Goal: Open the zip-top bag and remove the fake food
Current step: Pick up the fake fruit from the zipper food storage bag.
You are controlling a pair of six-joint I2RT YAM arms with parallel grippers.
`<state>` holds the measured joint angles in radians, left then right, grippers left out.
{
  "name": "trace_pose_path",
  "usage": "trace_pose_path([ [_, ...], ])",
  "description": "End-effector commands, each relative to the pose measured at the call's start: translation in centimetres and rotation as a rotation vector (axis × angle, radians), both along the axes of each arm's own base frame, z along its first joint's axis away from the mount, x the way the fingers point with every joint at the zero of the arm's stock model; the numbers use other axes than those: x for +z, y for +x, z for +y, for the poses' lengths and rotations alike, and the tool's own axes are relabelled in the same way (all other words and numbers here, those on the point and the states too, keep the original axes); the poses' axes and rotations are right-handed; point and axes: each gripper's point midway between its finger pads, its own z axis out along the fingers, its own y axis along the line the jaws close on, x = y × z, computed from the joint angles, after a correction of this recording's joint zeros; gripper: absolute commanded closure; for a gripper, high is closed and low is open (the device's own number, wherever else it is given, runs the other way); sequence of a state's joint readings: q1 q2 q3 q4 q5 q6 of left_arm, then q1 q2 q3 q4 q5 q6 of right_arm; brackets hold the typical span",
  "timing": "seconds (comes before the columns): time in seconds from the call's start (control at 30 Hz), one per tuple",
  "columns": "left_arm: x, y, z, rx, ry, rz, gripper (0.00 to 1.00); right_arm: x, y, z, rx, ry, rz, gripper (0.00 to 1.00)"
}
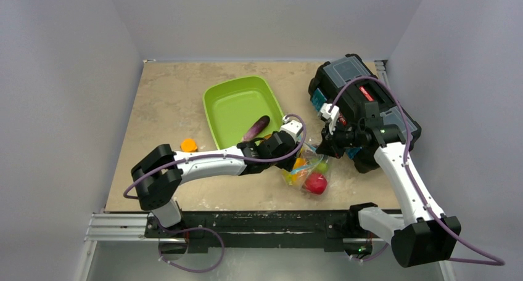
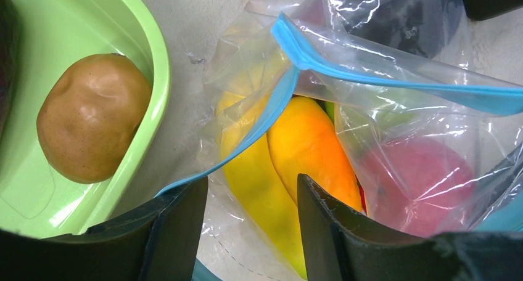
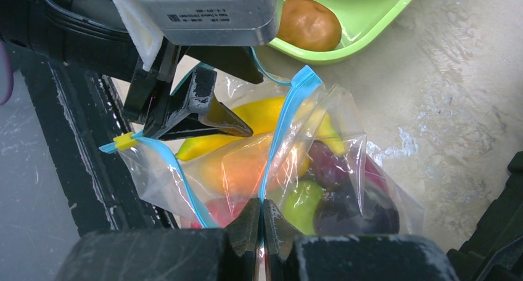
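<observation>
The beige marbled table (image 1: 166,96) is carrying a shallow lime-green plastic tray (image 1: 234,102), where a glossy purple eggplant (image 1: 256,128) and a brown potato-like piece (image 2: 92,133) are lying, so it is probably serving as the drop-off for the fake food (image 3: 271,164). Just beside its near corner, the clear crinkly zip-top bag (image 3: 345,127) is sitting open. The right gripper (image 3: 262,207) is pinching the bag's blue-stripped lip tight, apparently to keep the mouth spread. The left gripper (image 2: 250,191) is reaching inside, jaws partway apart astride the yellow banana (image 2: 243,151) and orange piece (image 2: 308,139), not visibly clamping. The right wrist view is showing the green pear (image 3: 302,204) deeper inside.
</observation>
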<state>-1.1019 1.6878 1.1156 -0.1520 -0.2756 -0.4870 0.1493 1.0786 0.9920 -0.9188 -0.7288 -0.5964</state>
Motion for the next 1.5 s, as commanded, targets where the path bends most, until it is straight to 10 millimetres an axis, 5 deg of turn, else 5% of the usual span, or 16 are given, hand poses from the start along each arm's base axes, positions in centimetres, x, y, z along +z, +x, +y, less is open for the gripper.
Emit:
trace_pose_path([
  [0.0, 2.7, 1.0, -2.3, -0.027, -0.102, -0.077, 0.51, 0.3, 0.4, 0.4, 0.017, 0.024, -0.020, 1.00],
  [0.23, 3.5, 0.5, -3.3, -0.056, -0.203, -0.084, 0.55, 0.1, 0.6, 0.4, 0.023, 0.013, -0.008, 1.00],
  [0.47, 1.6, 0.5, -2.9, -0.035, -0.172, -0.057, 0.56, 1.0, 0.4, 0.8, 0.063, 0.029, -0.006, 1.00],
  [0.7, 0.2, 1.0, -1.4, 0.044, -0.133, -0.019, 0.70, 1.8, -0.3, 1.3, 0.115, 0.055, -0.007, 0.95],
  [1.1, -1.6, -0.1, -0.8, 0.055, -0.136, 0.086, 0.66, 3.9, -0.4, 2.0, 0.161, 0.100, -0.024, 0.71],
  [1.47, -3.9, -1.1, 1.4, 0.118, -0.091, 0.176, 0.56, 2.9, -0.4, 1.1, 0.149, 0.043, -0.053, 0.67],
])
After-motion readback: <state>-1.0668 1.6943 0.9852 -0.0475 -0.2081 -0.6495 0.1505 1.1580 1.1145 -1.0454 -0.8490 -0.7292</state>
